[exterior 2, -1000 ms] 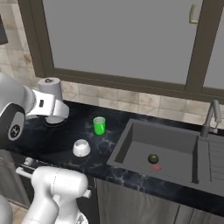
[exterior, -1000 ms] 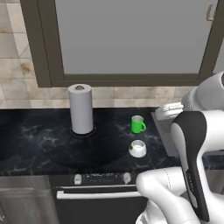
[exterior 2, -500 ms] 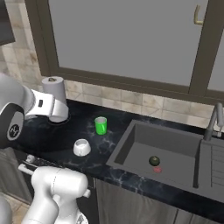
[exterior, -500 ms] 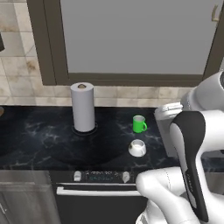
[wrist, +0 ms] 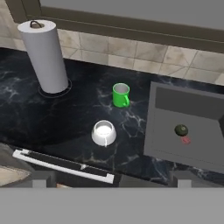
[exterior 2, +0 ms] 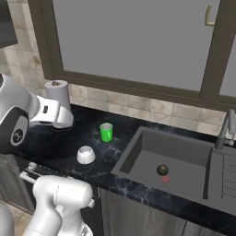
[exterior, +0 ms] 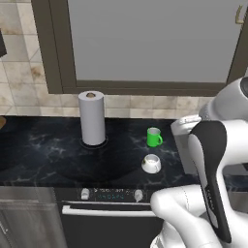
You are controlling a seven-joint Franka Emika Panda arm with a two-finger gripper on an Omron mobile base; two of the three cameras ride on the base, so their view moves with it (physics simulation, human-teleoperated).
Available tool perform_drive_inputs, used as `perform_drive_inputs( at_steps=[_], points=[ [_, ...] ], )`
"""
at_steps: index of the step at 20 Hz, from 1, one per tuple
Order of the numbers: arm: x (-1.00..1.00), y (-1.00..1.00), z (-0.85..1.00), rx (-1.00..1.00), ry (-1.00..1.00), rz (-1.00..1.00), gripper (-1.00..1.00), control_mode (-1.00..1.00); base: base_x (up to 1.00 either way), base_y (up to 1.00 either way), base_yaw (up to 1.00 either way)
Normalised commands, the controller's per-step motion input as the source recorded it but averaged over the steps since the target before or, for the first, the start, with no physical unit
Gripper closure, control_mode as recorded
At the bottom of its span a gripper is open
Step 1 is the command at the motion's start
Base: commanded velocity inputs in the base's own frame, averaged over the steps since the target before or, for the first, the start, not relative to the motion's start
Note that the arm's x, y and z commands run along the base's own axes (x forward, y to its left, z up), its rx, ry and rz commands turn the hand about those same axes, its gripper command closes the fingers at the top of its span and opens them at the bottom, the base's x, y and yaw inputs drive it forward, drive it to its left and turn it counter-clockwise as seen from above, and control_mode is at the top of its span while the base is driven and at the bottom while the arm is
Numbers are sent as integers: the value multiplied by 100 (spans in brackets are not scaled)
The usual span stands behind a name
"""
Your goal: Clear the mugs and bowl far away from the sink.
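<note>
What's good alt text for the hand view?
A green mug and a white bowl stand apart on a black marble counter, left of a dark grey sink. A paper-towel roll stands upright at far left.

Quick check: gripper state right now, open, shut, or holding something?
Gripper: open, holding nothing; in the hand view it sits above the counter, clear of the green mug and the white bowl.
</note>
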Motion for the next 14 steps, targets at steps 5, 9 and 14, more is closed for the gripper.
perform_drive_inputs(
  at_steps=[5, 9, 14],
  points=[
    [14, 0, -22, 6, 5, 2, -100, -100, 0, 0, 0],
    [5, 0, -43, 8, 14, 0, -100, -100, 0, 0, 0],
    [16, 1, -40, -1, 2, 0, -100, -100, 0, 0, 0]
  ],
)
